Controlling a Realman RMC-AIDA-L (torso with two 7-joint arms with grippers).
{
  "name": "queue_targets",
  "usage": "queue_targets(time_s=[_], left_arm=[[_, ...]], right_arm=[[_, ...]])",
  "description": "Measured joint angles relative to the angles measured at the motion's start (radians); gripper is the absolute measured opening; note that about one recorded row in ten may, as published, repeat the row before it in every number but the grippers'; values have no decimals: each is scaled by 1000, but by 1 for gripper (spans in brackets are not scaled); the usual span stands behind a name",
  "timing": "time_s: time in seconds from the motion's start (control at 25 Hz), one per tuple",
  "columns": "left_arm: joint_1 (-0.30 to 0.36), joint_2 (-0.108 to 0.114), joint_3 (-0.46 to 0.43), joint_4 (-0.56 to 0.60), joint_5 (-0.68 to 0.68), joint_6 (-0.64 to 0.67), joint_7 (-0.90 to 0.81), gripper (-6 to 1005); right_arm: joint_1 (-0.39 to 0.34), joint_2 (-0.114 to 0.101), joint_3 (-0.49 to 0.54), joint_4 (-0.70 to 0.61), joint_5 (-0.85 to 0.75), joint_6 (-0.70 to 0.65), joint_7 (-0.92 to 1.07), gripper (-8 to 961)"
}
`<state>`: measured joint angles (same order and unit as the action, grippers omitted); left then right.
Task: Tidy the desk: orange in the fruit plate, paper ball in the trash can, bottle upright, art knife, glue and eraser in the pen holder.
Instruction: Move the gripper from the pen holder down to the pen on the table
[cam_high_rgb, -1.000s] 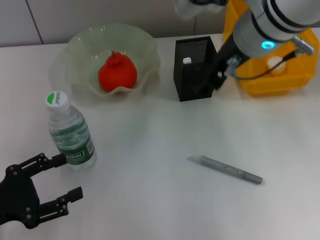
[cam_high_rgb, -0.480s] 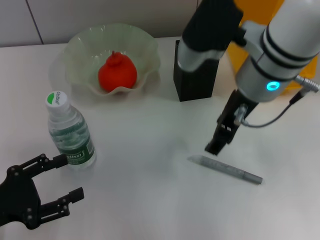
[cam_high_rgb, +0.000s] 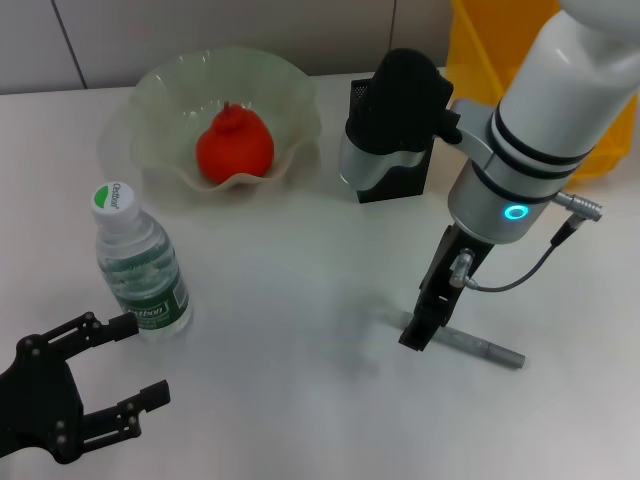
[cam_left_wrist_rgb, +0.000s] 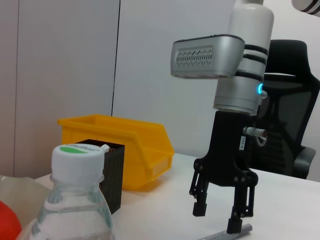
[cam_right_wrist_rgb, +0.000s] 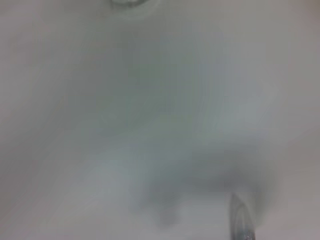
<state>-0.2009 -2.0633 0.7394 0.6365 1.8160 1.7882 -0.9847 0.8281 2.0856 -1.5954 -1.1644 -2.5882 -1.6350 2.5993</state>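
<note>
Our R gripper (cam_left_wrist_rgb: 222, 220) hangs w/ fingers spread, straddling the art knife (cam_high_rgb: 478, 347) on the desk (cam_high_rgb: 300, 300). L gripper (cam_high_rgb: 125, 372) is released, idle near the bottle (cam_high_rgb: 140, 265).

Desk centre (cam_high_rgb: 300, 270) open — bottle (cam_high_rgb: 140, 262) flanks left.

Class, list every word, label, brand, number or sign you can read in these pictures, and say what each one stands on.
Bottle cap: green print, too small to read.
Bottle's green label: white lettering, too blurred to read.
Right gripper body: a small white strip with marks, unreadable.
Art knife, pen holder, fruit plate, trash can: no text visible.
</note>
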Motion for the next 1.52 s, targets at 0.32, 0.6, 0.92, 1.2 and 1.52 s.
queue_targets(time_s=[0.32,0.6,0.92,1.2,1.52], left_arm=[[0,0,1,0,0,-2,1,797],[-1,0,-2,0,0,-4,1,797],[-5,-1,-6,0,0,-5,2,797],[-5,-1,-6,-1,-1,-7,2,797],[-5,-1,-6,-3,0,-7,2,797]], right_arm=[[30,-1,0,105,-6,82,-9,740],[53,0,-29,156,-7,122,-10,740],[68,2,-63,178,-7,146,6,739],[82,4,-68,200,-6,155,17,739],[92,4,-119,220,-5,176,43,570]])
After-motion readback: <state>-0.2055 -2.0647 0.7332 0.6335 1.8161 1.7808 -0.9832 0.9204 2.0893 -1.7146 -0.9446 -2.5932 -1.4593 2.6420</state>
